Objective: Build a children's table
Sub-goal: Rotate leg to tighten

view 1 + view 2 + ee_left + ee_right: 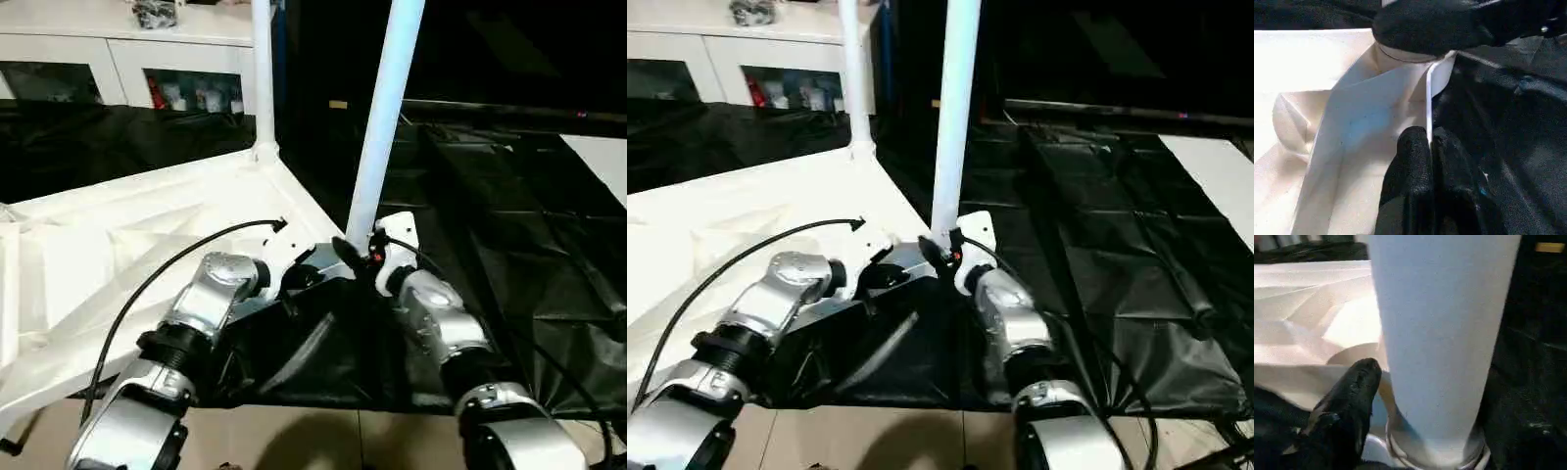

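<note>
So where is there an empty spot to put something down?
The black cloth to the right of the near leg lies bare out to the white board. The wide ribbed underside of the table top, left of both legs, is bare too. The near corner is crowded: the left gripper pinches the rim there and the right gripper sits at the near leg's base.

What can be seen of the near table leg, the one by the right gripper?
The near leg is a long, smooth white tube, plastic by its look, widening toward its base. It stands nearly upright, leaning slightly, with its base seated in the round corner socket of the upturned white table top. Its upper end runs out of view. The right gripper is at its base, one black finger beside the tube.
</note>
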Tool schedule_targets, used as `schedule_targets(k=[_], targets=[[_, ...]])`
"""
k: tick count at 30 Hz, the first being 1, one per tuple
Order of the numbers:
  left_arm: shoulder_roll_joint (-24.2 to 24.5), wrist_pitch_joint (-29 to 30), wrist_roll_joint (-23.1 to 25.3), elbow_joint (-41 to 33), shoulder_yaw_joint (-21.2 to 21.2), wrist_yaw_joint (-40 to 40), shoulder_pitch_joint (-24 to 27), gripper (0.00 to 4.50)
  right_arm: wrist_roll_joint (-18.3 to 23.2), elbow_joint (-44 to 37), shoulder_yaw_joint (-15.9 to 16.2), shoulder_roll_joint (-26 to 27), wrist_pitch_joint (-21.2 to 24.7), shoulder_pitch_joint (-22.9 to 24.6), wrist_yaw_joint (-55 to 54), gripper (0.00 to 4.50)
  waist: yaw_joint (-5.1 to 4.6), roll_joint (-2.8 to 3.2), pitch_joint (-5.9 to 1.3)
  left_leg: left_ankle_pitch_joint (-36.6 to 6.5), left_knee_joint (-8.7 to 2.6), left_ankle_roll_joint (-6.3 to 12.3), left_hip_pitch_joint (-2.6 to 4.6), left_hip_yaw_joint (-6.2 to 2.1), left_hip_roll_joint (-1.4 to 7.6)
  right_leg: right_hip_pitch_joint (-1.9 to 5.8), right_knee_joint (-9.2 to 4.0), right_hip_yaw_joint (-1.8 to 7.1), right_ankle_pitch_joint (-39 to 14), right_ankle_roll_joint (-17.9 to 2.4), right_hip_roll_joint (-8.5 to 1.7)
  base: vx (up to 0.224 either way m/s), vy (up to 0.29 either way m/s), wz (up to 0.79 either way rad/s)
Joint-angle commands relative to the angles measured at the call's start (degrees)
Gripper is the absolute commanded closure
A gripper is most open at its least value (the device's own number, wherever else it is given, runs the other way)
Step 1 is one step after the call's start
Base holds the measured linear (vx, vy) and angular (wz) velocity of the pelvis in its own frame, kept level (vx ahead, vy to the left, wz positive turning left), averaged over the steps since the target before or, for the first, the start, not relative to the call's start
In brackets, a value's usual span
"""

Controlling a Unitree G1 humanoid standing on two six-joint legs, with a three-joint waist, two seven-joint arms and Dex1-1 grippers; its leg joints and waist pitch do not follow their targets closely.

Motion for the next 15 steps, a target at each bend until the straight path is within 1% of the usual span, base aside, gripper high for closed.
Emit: schedule_targets(k=[1, 2, 3, 4, 5, 6, 7, 8, 9, 10, 11, 12, 13, 14, 15], targets=[[-0.4, -2.7, -3.2, -1.7, -1.7, -5.3, 1.0, 4.50, -1.2, 0.8, 3.4, -1.0, 0.4, -0.1, 6.5, 1.26, -0.01, -0.27, -2.49, -31.0, -4.58, 1.67, 0.74, 0.24, 0.04, 1.39, -4.43, 0.92, -33.5, -5.0, -1.88, 0.000, 0.000, 0.00], [0.2, -3.1, -3.5, -2.0, -1.8, -6.8, 1.2, 4.50, -1.2, 0.6, 4.0, -2.4, 0.1, 0.0, 9.3, 1.26, 0.22, -0.34, -2.59, -29.2, -4.53, 1.90, 0.77, 0.52, 0.10, 1.19, -4.12, 1.37, -31.7, -6.3, -1.94, 0.000, 0.000, 0.00], [0.7, -3.4, -3.6, -2.2, -1.8, -7.8, 1.4, 4.50, -1.1, 0.5, 4.4, -3.4, 0.0, 0.1, 11.4, 1.26, 0.53, -0.44, -2.63, -27.1, -4.50, 2.17, 0.58, 0.76, 0.18, 1.16, -3.68, 1.78, -30.1, -7.5, -1.97, 0.000, 0.000, 0.00], [1.6, -4.2, -3.8, -2.5, -2.1, -9.5, 1.6, 4.50, -1.1, 0.2, 5.1, -5.0, -0.3, 0.3, 14.8, 1.26, 0.93, -0.56, -2.84, -24.9, -4.41, 2.44, 0.36, 1.04, 0.26, 1.27, -3.12, 2.17, -27.6, -8.6, -1.84, 0.000, 0.000, 0.00], [1.8, -4.4, -3.8, -2.5, -2.2, -10.0, 1.6, 4.50, -1.1, 0.1, 5.2, -5.4, -0.4, 0.3, 15.7, 1.26, 1.02, -0.77, -2.89, -23.6, -4.36, 2.62, 0.03, 1.21, 0.23, 1.31, -2.74, 2.48, -26.1, -9.0, -1.79, 0.000, 0.000, 0.00], [3.0, -4.7, -3.8, -2.8, -2.5, -12.3, 1.8, 4.50, -1.1, -0.4, 6.1, -7.6, -1.0, 0.5, 21.0, 1.26, 1.50, -0.83, -2.99, -21.5, -4.19, 3.07, 0.19, 1.64, 0.25, 1.20, -2.25, 2.87, -23.8, -9.9, -1.60, 0.000, 0.000, 0.00], [3.6, -5.0, -3.9, -2.8, -2.6, -13.6, 1.8, 4.50, -0.9, -0.6, 6.4, -8.7, -1.3, 0.6, 23.7, 1.26, 1.62, -0.94, -3.08, -20.8, -4.05, 3.49, 0.27, 1.83, 0.29, 1.19, -2.08, 3.02, -22.8, -10.4, -1.55, 0.000, 0.000, 0.00], [4.1, -5.1, -4.0, -2.9, -2.7, -14.9, 1.9, 4.50, -0.7, -0.8, 6.6, -9.6, -1.5, 0.6, 26.2, 1.26, 2.09, -1.07, -3.04, -19.0, -3.77, 4.09, 0.14, 2.25, 0.30, 1.16, -1.66, 3.30, -21.2, -11.2, -1.37, 0.054, -0.032, 0.13], [4.9, -5.1, -4.6, -3.3, -3.0, -17.0, 2.0, 4.50, -0.1, -1.2, 6.9, -10.5, -1.7, 0.5, 29.3, 1.26, 2.61, -0.83, -3.11, -18.1, -3.59, 4.36, 0.30, 2.53, 0.54, 1.04, -1.25, 3.48, -19.8, -12.0, -1.37, 0.063, -0.036, 0.11], [5.5, -5.6, -4.9, -3.4, -3.4, -18.8, 2.1, 4.50, 0.6, -1.7, 7.2, -11.2, -1.3, 0.5, 32.2, 1.26, 2.90, -0.98, -3.20, -16.6, -3.42, 4.50, -0.12, 2.54, 0.52, 1.32, -0.64, 3.56, -17.9, -12.6, -1.22, 0.063, -0.036, 0.11], [6.1, -6.0, -5.2, -3.4, -3.6, -20.3, 2.2, 4.50, 1.1, -2.2, 7.6, -11.8, -1.0, 0.4, 34.5, 1.26, 2.98, -0.88, -3.17, -16.4, -3.42, 4.55, -0.18, 2.51, 0.61, 1.30, -0.45, 3.58, -17.4, -12.8, -1.22, 0.067, -0.036, 0.07], [6.1, -6.1, -5.2, -3.4, -3.7, -20.4, 2.2, 4.50, 1.1, -2.3, 7.6, -11.8, -0.9, 0.4, 34.7, 1.26, 2.98, -0.88, -3.17, -16.4, -3.42, 4.55, -0.18, 2.51, 0.61, 1.30, -0.45, 3.58, -17.4, -12.8, -1.22, 0.073, -0.037, 0.06], [6.8, -6.3, -5.1, -3.2, -3.9, -21.3, 2.0, 4.50, 1.3, -2.6, 8.1, -12.5, -1.3, 0.3, 37.3, 1.26, 3.25, -0.88, -3.52, -13.8, -3.06, 4.84, -0.21, 2.58, 0.62, 1.51, 0.11, 3.62, -14.7, -13.6, -1.24, 0.073, -0.037, 0.06], [7.0, -6.8, -5.1, -2.8, -3.8, -21.9, 1.8, 4.50, 1.4, -2.5, 8.3, -12.9, -1.4, 0.0, 38.5, 1.26, 3.48, -0.86, -3.71, -11.0, -2.67, 5.18, -0.41, 2.65, 0.57, 1.62, 0.86, 3.73, -10.2, -14.8, -1.10, 0.078, -0.036, 0.03], [7.0, -6.8, -5.1, -2.8, -3.8, -21.9, 1.8, 4.50, 1.4, -2.5, 8.3, -12.9, -1.4, 0.0, 38.5, 1.42, 3.64, -0.77, -3.80, -9.6, -2.58, 5.50, -0.54, 2.62, 0.54, 1.76, 1.14, 3.67, -8.2, -15.3, -1.04, 0.061, -0.025, 0.00]])
